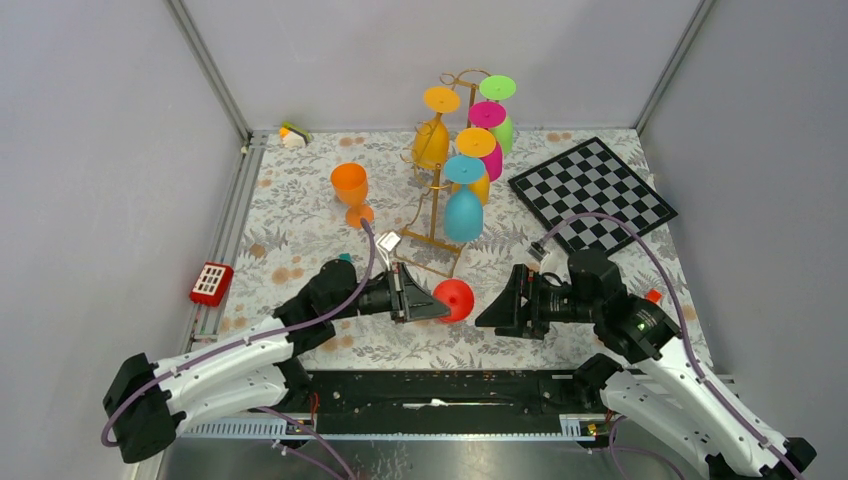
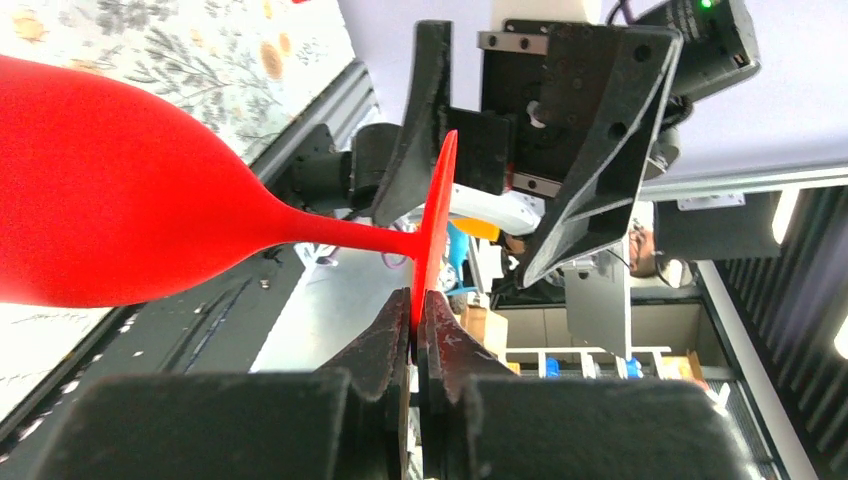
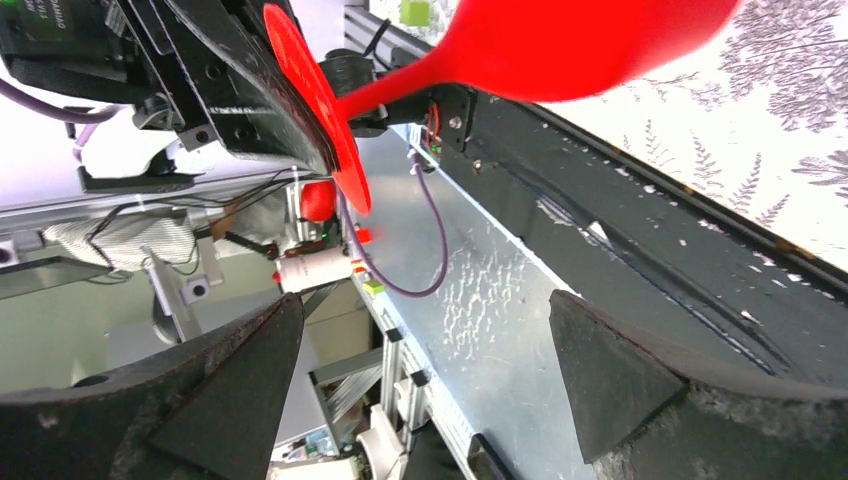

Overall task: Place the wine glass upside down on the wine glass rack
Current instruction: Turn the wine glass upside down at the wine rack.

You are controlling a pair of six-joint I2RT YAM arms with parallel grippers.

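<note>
A red wine glass [image 1: 455, 298] hangs between my two grippers near the table's front edge. My left gripper [image 2: 418, 305] is shut on the rim of its flat foot. The stem runs down to the bowl [image 2: 100, 190]. In the overhead view the left gripper [image 1: 432, 303] touches the glass from the left. My right gripper [image 1: 492, 305] faces it from the right, open and apart from it. In the right wrist view the right gripper [image 3: 425, 350] holds nothing, and the glass's foot [image 3: 310, 100] sits further ahead. The gold wine glass rack [image 1: 437, 215] stands behind.
Yellow, green, magenta and teal glasses hang upside down on the rack. An orange glass [image 1: 349, 185] sits on the table left of it. A checkerboard [image 1: 592, 190] lies at the back right. A red and white box [image 1: 211, 283] rests by the left rail.
</note>
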